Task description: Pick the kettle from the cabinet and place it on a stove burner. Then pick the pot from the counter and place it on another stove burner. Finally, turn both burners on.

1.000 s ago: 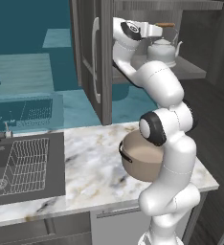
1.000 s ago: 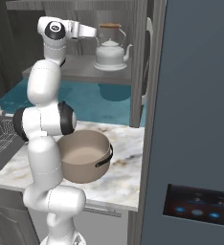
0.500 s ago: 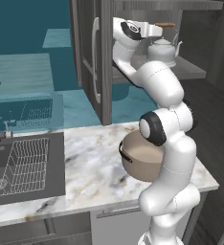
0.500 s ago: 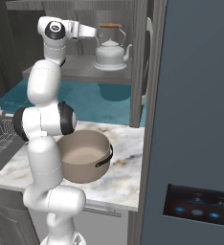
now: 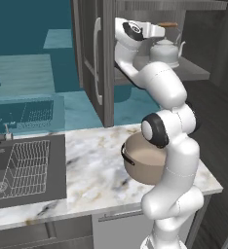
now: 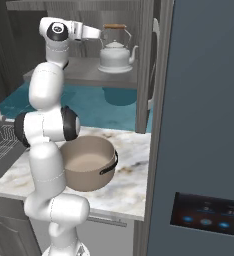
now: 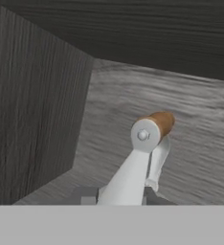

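Dark wood-grain cabinet (image 5: 104,58) stands open above the marble surface (image 5: 86,175), and the kettle (image 6: 116,52) sits on its grey shelf (image 6: 69,72). At the kettle's white handle strut the hand (image 6: 96,34) is clamped on the handle. On the surface below sits the pot (image 6: 89,162).

Arm: you see it rise from the base at the bottom of both base views, bend at a dark elbow joint, then climb steeply to a second bend near the top.
Forearm: from that top bend it runs roughly level.
Wrist: you have it high up, the hand held about horizontal.
Gripper (image 6: 100,33): pointing sideways from the wrist; in the left base view it sits at the top (image 5: 160,30).
Jaws: you cannot see the fingers clearly; they are drawn nearly together.
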Controlling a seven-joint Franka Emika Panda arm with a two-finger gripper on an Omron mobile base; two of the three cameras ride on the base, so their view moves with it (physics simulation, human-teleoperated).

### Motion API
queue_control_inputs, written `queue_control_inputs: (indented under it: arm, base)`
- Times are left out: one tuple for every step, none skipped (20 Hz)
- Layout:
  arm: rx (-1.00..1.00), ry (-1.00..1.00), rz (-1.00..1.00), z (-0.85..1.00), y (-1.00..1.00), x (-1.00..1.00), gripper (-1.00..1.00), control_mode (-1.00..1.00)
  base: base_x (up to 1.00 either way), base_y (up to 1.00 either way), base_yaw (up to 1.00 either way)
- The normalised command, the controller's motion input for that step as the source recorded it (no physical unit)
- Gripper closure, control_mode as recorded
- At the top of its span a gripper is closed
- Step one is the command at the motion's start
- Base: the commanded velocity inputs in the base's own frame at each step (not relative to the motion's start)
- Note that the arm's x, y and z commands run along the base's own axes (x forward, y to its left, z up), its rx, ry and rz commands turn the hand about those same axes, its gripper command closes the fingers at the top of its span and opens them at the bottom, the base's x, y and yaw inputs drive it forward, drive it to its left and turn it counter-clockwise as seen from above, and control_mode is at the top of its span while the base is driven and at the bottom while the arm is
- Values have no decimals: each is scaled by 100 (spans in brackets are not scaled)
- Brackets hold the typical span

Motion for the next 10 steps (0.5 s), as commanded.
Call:
queue_control_inputs:
  arm:
    - [0,0,-4,0,0,-10,100,-100]
    - [0,0,-4,0,0,-10,100,-100]
    - [0,0,-4,0,0,-8,100,-100]
    - [0,0,-4,0,0,-8,100,-100]
    - [0,0,-4,0,0,-9,100,-100]
    - [0,0,-4,-3,0,-12,100,-100]
    - [0,0,-4,-9,0,-18,100,-100]
    - [0,-1,-4,-20,0,-19,100,-100]
    - [0,-2,-4,-27,0,-21,100,-100]
    - [0,-4,-4,-33,0,-23,100,-100]
  base:
    - [0,0,0]
    - [0,0,0]
    - [0,0,0]
    - [0,0,0]
    - [0,0,0]
    - [0,0,0]
    - [0,0,0]
    - [0,0,0]
    - [0,0,0]
    - [0,0,0]
